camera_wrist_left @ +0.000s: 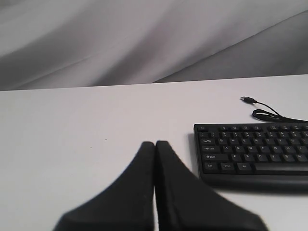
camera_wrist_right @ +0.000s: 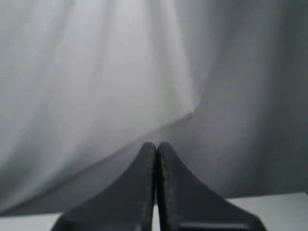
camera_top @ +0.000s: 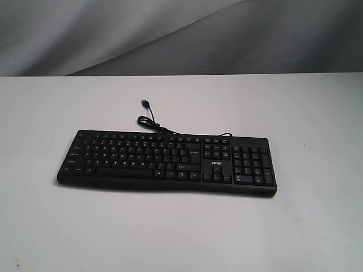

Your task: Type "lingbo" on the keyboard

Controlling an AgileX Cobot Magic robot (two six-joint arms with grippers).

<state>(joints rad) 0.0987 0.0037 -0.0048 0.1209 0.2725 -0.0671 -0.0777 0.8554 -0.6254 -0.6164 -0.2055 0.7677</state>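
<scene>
The long black keyboard (camera_top: 167,161) with white legends and an "acer" logo lies across the middle of the white table, number pad to the right. Its thin black USB cable (camera_top: 152,122) coils behind it, plug loose on the table. The left wrist view shows the keyboard's Ctrl and Shift end (camera_wrist_left: 252,154) off to one side of my left gripper (camera_wrist_left: 155,143), which is shut, empty, and apart from the keys. My right gripper (camera_wrist_right: 156,144) is shut and empty too, with only the backdrop behind it. Neither gripper appears in the exterior view.
The white table (camera_top: 57,226) extends on all sides of the keyboard. A grey draped cloth backdrop (camera_top: 170,34) hangs behind the table's far edge. The loose USB plug (camera_wrist_left: 248,99) lies behind the keyboard.
</scene>
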